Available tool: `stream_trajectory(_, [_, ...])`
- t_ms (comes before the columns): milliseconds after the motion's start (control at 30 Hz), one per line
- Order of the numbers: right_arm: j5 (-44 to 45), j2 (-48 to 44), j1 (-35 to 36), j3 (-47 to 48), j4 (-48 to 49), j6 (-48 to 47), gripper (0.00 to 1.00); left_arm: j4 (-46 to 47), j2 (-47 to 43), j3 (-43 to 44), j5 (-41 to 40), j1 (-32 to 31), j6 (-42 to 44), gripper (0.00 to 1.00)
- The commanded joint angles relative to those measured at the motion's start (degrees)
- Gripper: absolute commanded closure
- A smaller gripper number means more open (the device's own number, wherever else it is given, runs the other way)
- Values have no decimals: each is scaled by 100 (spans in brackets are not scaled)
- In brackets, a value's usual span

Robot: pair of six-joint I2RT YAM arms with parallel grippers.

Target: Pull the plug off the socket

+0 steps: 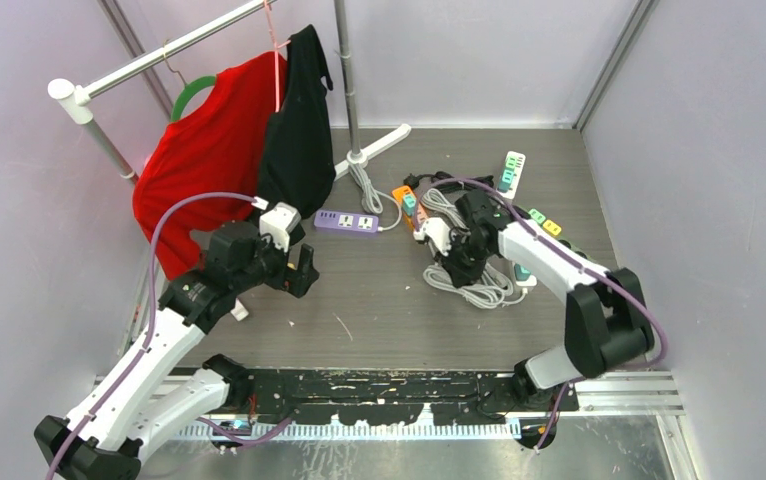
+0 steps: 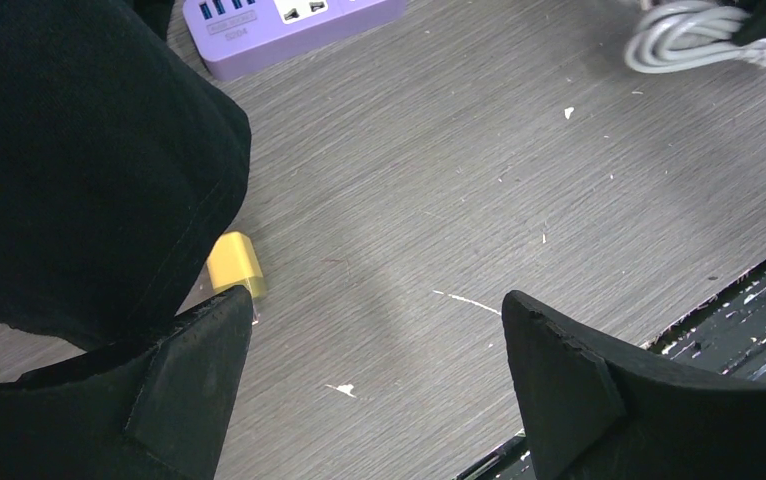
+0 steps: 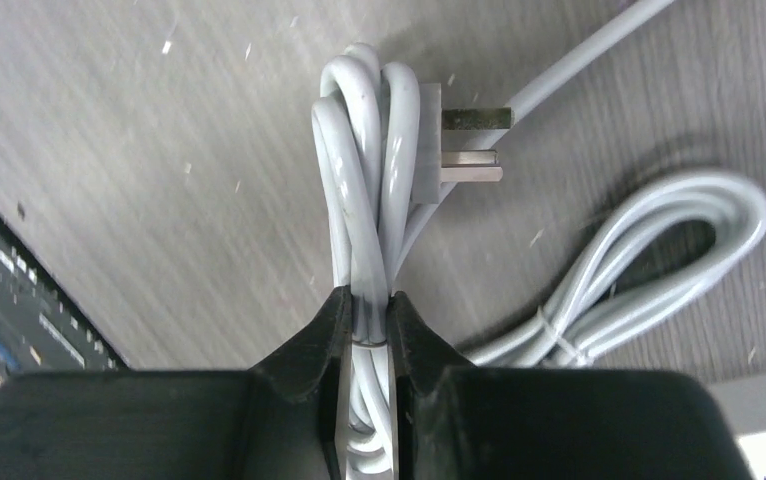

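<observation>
The plug (image 3: pixel 427 135) looked light, rigid, best gripped by its body. My right gripper (image 3: pixel 367 305) pinched its floppy cord (image 3: pixel 359 200); my left gripper (image 2: pixel 374 315) gaped empty.

Grey wood-grain table (image 1: pixel 389 300) carries purple power strip (image 1: pixel 347 222); white cable coils (image 1: pixel 479 290); yellow adapter (image 2: pixel 234 262).
</observation>
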Motion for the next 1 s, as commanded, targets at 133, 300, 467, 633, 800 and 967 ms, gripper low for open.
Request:
stream_trajectory(133, [411, -1213, -231, -643, -1750, -1893, 96, 283, -122, -6, 93, 39, 20, 7])
stream_trajectory(300, [888, -1649, -725, -1304, -2105, -2861, 96, 287, -185, -18, 106, 39, 16, 7])
stream_trajectory(467, [1566, -1875, -1336, -1910, -1853, -3503, 91, 292, -167, -23, 130, 39, 7, 7])
stream_trajectory(633, [1299, -2035, -1571, -1614, -2091, -3351, 57, 294, -144, -26, 157, 37, 7, 7])
stream_trajectory(800, [220, -2302, -1564, -749, -2710, -3116, 25, 301, -126, -24, 150, 39, 7, 7])
stream_trajectory(967, [-934, -2256, -1556, 296, -2565, -2245, 14, 317, -74, -18, 273, 39, -2, 7])
